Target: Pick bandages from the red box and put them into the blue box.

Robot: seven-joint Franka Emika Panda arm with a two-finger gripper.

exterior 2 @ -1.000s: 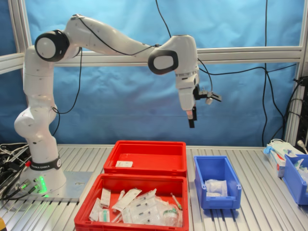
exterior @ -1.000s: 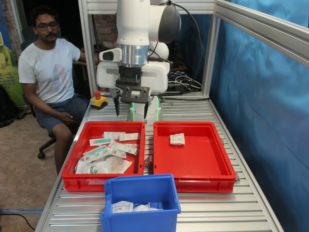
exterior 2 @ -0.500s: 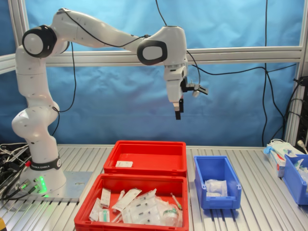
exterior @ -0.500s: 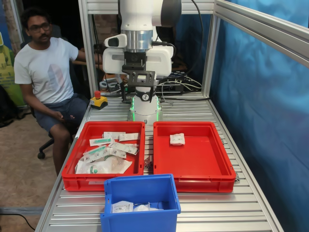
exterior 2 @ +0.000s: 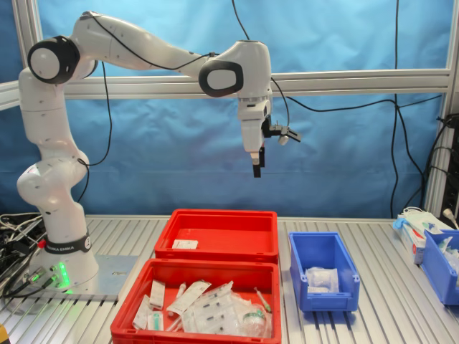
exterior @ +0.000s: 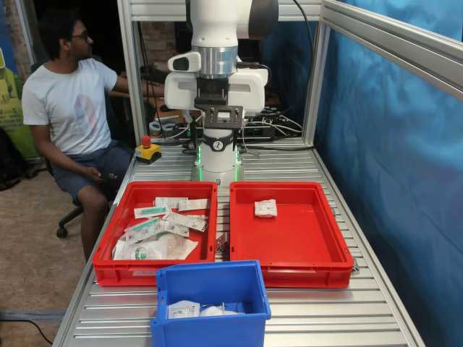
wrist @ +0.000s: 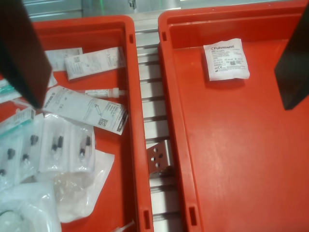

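Observation:
One white bandage pack (exterior: 265, 208) lies alone near the far end of the red box (exterior: 304, 275); it also shows in the wrist view (wrist: 226, 59) and in the second exterior view (exterior 2: 185, 244). The red box (exterior 2: 224, 234) is otherwise bare (wrist: 236, 164). The blue box (exterior: 210, 287) (exterior 2: 323, 251) holds two white packs (exterior: 185, 309) (exterior 2: 320, 278). My gripper (exterior: 219, 144) (exterior 2: 256, 163) (wrist: 157, 63) hangs high above the gap between the two red trays, open and empty.
The twin red tray (exterior: 152, 272) (exterior 2: 201, 269) (wrist: 131, 63) is heaped with flat sachets. A man (exterior: 69, 108) sits at the first exterior view's left, by a red stop button (exterior: 147, 148). Another blue bin (exterior 2: 441, 265) stands at the second exterior view's right.
My arm has swung from over the blue box side back toward the trays and risen a little, gripper still open and empty. The man has turned his head.

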